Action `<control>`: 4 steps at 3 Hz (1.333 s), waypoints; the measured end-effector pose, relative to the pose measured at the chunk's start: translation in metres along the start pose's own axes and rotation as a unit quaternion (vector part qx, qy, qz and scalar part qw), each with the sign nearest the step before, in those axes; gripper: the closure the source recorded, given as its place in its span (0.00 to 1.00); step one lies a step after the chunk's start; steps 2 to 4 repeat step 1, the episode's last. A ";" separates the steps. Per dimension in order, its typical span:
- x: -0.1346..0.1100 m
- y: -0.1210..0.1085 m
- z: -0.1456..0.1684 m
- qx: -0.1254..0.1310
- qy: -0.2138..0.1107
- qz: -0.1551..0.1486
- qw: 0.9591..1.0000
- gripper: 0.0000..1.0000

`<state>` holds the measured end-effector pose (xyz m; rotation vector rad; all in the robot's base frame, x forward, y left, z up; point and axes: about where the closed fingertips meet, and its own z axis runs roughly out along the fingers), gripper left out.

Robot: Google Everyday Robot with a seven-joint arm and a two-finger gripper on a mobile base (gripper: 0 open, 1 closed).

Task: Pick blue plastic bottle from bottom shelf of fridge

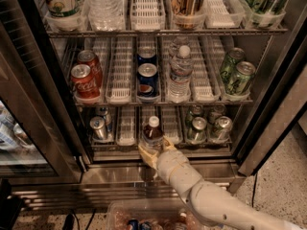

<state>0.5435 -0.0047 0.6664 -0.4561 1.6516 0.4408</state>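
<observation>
Bottle sits at the front edge, middle of the lowest shelf. End effector hugs its base; can't tell if clenched. You risk a low grip tipping it into the cans.

One high, close view angled down into the fridge, gripper at lower centre.

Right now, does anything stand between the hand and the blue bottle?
Nothing visible does. The hand sits at the base of the blue plastic bottle, at the front of the bottom shelf. The silver and green cans stand in lanes on either side.
</observation>
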 end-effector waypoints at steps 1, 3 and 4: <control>0.000 0.000 0.000 0.000 0.000 0.000 1.000 1.00; 0.000 0.000 0.000 0.000 0.000 0.000 1.000 1.00; 0.000 0.000 0.000 0.000 0.000 0.000 1.000 1.00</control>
